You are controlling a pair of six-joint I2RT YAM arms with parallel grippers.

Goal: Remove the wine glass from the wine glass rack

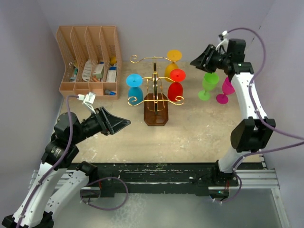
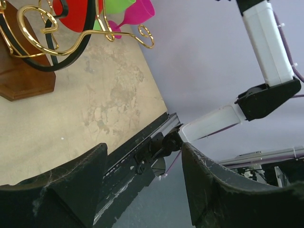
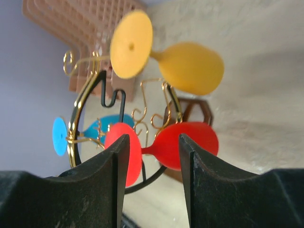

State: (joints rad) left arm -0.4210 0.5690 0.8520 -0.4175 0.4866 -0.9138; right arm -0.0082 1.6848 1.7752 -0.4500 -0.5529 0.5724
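Gold wire wine glass rack (image 1: 156,97) on dark hexagonal wooden base, mid counter (image 1: 199,133), carries red plastic wine glass (image 1: 175,89), yellow glass (image 1: 171,71) and blue glass (image 1: 135,94). Green glass (image 1: 209,81) and pink glass (image 1: 228,87) stand off it (task partway, I judge). Left end effector (image 2: 143,156) and right end effector (image 3: 149,142) are both released, empty.

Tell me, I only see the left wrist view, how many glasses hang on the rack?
Observer: Three hang on the wine glass rack: a blue glass, a yellow glass and a red glass.
Operator: Where is the right gripper?
Observer: The right gripper is right of the rack, open, its fingers clear of the red glass.
Operator: Anything else out there?
Observer: A tan file organiser stands at the far left corner.
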